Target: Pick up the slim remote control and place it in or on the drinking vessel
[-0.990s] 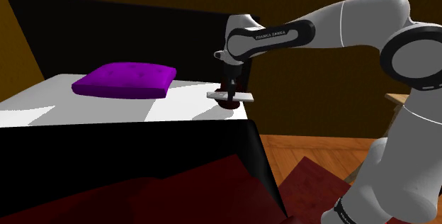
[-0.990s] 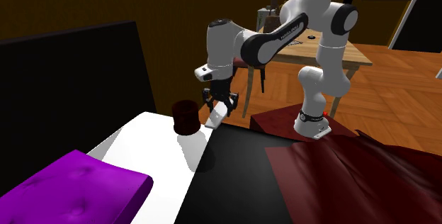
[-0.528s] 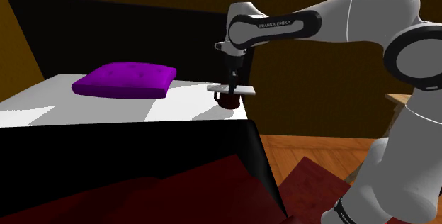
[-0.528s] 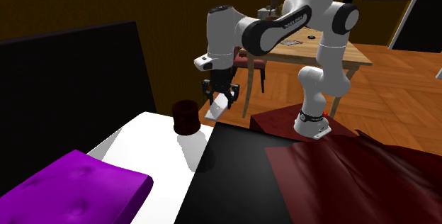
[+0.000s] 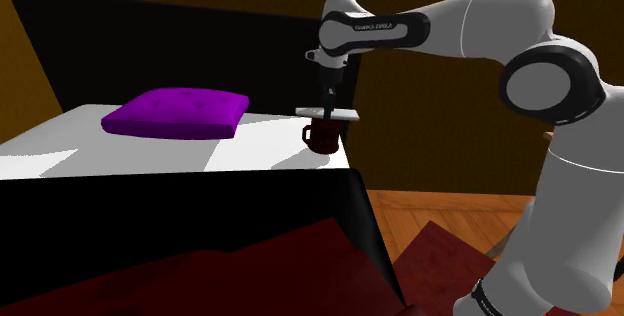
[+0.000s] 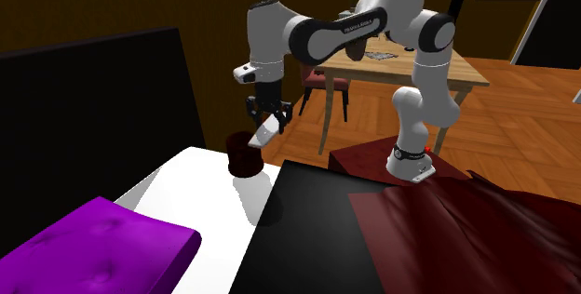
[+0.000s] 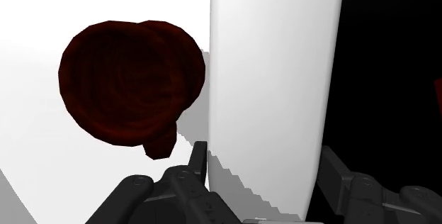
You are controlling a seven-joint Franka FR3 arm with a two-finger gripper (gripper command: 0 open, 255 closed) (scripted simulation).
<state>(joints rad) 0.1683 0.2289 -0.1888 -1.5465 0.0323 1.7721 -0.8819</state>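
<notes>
My gripper (image 5: 329,107) is shut on a slim white remote (image 5: 330,113), which it holds roughly level higher than a dark red mug (image 5: 322,136) and off to its side. From the second exterior view the remote (image 6: 263,132) hangs tilted from the gripper (image 6: 265,120), at the right side of the mug (image 6: 244,153). The mug stands upright on the white bed top (image 5: 150,149), near its corner. Through the wrist camera the remote (image 7: 273,81) is a long white slab clasped between the two black fingers (image 7: 200,160), and the open mug (image 7: 127,81) lies just beside it with its handle toward the gripper.
A purple pillow (image 5: 178,111) lies on the bed, left of the mug in the shoulder view. A black headboard (image 5: 150,39) rises behind it. Dark red cloth (image 6: 447,236) lies along the bed's black part. A wooden table (image 6: 438,64) stands behind the arm.
The arm has raised the remote and carried it from beside the mug toward the headboard, so it now hangs nearer the mug, not yet over its rim. The mug has not moved.
</notes>
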